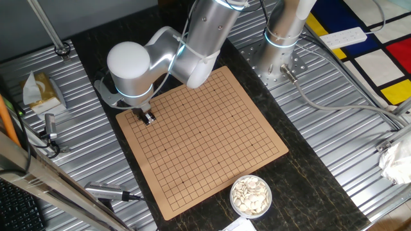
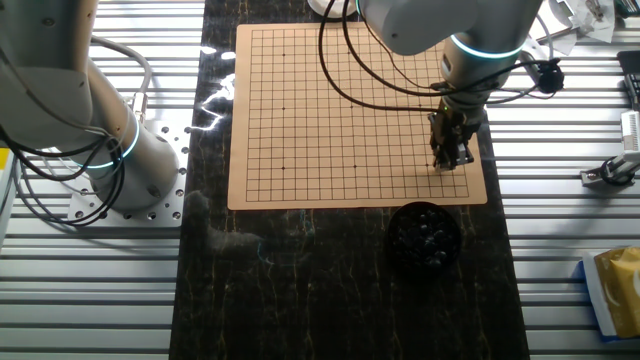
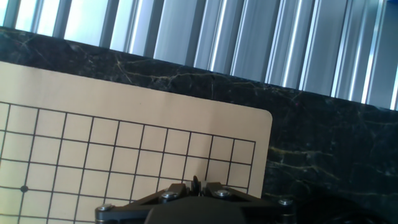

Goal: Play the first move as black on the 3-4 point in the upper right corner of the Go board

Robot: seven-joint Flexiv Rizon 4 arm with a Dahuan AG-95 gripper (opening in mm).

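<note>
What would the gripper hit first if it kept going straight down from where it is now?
Most likely the Go board itself: the gripper points down over the grid near a corner, and no placed stone shows beneath it. A thin dark shape, possibly the black stone, sits between its fingertips and would touch first.

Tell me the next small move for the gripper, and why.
Probably ease straight down and release. The gripper is pinched on the black stone just above the Go board, near its corner by the bowl of black stones. No stone lies on the grid yet.
</note>
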